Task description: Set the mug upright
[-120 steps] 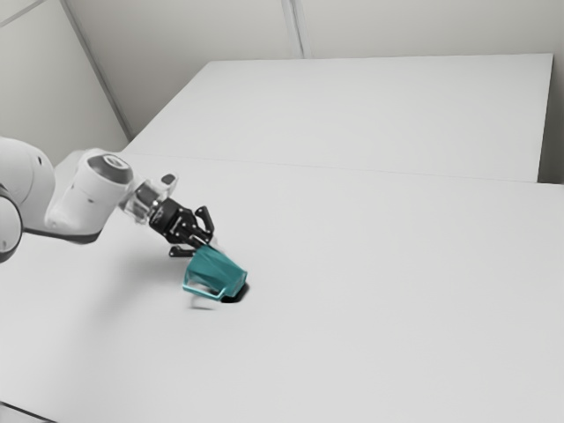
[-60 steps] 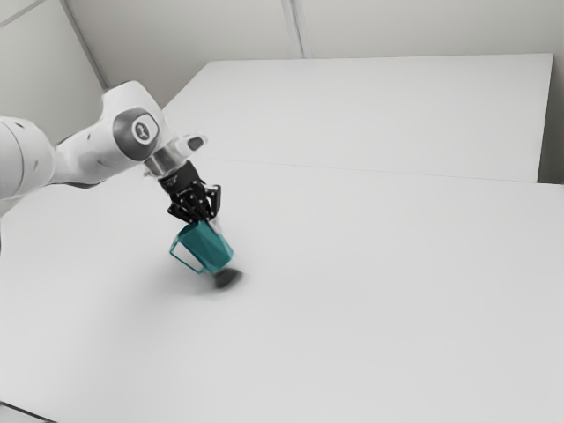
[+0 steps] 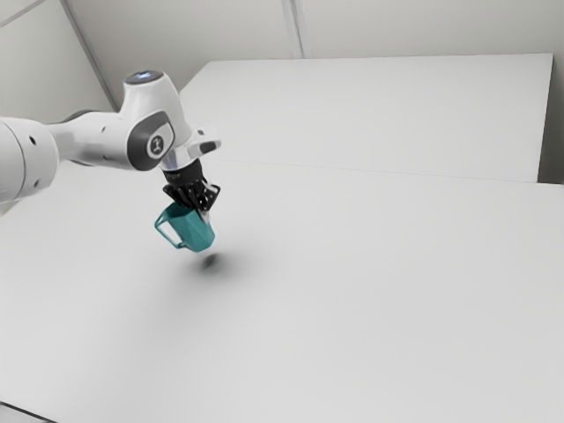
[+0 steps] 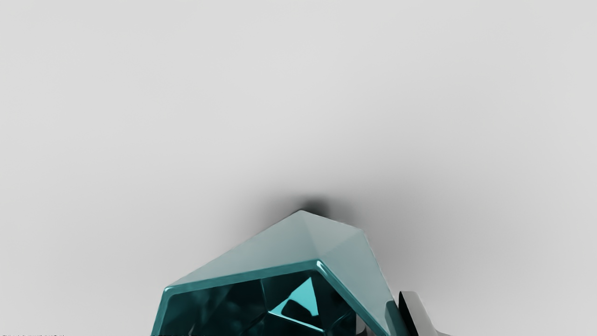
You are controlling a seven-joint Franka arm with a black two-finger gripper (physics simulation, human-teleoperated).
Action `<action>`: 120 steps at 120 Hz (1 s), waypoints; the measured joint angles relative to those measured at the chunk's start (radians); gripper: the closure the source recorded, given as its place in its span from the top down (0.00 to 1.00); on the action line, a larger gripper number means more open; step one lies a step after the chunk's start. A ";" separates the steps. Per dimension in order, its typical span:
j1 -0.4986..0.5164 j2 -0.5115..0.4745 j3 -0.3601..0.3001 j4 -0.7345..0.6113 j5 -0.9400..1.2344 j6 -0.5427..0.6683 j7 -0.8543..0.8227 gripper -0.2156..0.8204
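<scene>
In the exterior view the teal faceted mug (image 3: 191, 227) hangs above the table, tilted, its mouth up toward the hand and its handle toward the exterior view's left. The black gripper (image 3: 202, 210) is shut on the mug's wall at the rim, on the side away from the handle. In the wrist view the mug (image 4: 345, 252) shows its open mouth and dark inside; one fingertip of the gripper (image 4: 380, 322) lies against the outer wall and a bit of the other shows inside the rim.
The pale table (image 3: 370, 291) lies below, with the mug's soft shadow on it. Behind it is a raised-looking white panel (image 3: 379, 115), with grey walls around. A dark edge line crosses the exterior view's lower left corner.
The hand has risen and swung to a steeper pose, carrying the mug up off the table and slightly toward the exterior view's left. The mug has turned closer to upright, its shadow now separate.
</scene>
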 joint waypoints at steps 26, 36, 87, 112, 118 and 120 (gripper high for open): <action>0.000 0.045 0.000 -0.013 0.014 0.025 -0.020 0.04; 0.000 0.067 0.000 -0.014 0.015 0.036 -0.027 0.04; -0.007 0.060 -0.002 -0.015 0.004 0.053 -0.037 0.52; -0.020 -0.027 -0.002 -0.013 0.001 0.049 -0.033 0.69; -0.021 -0.050 -0.002 -0.012 -0.001 0.049 -0.032 0.71; -0.022 -0.056 -0.002 -0.011 -0.001 0.048 -0.032 0.72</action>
